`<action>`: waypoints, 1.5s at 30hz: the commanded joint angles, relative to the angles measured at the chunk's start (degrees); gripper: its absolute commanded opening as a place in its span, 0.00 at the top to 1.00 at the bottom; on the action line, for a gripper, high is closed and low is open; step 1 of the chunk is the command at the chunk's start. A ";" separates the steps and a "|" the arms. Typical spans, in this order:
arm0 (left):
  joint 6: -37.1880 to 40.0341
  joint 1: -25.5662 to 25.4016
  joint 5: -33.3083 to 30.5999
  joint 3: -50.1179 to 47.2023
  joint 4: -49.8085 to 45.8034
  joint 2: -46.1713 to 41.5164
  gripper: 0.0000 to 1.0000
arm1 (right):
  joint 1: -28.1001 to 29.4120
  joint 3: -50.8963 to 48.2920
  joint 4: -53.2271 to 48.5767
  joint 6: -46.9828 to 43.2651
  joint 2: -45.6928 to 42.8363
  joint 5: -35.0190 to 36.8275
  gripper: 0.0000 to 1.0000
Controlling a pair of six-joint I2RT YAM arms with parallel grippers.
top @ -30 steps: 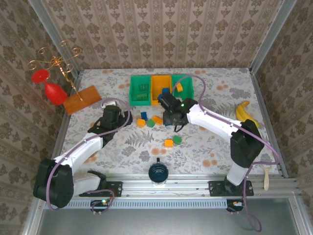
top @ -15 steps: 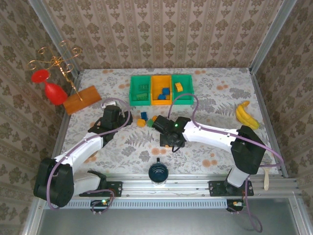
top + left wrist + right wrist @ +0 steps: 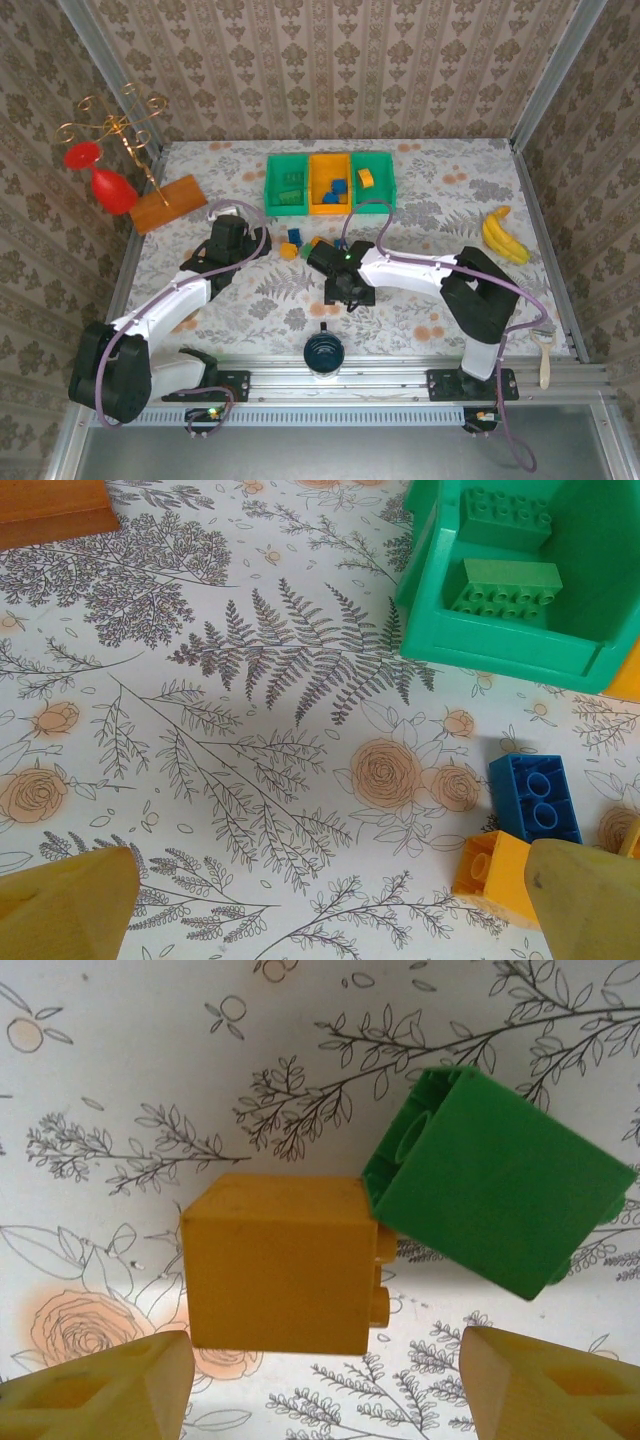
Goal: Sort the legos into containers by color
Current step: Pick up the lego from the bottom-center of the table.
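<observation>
Pick-up step, right arm. Your right gripper (image 3: 325,1392) hovers low over the floral-print surface (image 3: 120,1080), jaws spread and empty. A small orange-yellow plastic brick (image 3: 280,1275) lies just ahead between the fingertips, and a green plastic brick (image 3: 500,1195) touches its upper right corner. Next move, as judged: descend and close on the orange-yellow one alone; the green neighbour may get dragged along. Then carry it to the row of three joined plastic bins (image 3: 269,183) at the far side, where the right-hand green bin (image 3: 390,180) holds an orange-yellow piece. Your left gripper (image 3: 325,910) is spread and empty, near a blue brick (image 3: 535,800).
</observation>
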 commanded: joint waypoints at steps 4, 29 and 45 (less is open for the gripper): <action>-0.76 0.21 0.68 -0.26 0.25 0.70 0.00 | -0.81 2.91 0.24 -1.91 3.29 -0.66 0.27; -0.58 0.46 0.69 0.22 0.34 2.06 0.00 | -2.44 8.68 0.86 -5.93 9.13 -0.66 0.37; -0.71 0.65 0.68 0.05 0.08 1.80 0.00 | -2.54 7.77 -0.05 -6.98 9.89 -2.68 0.53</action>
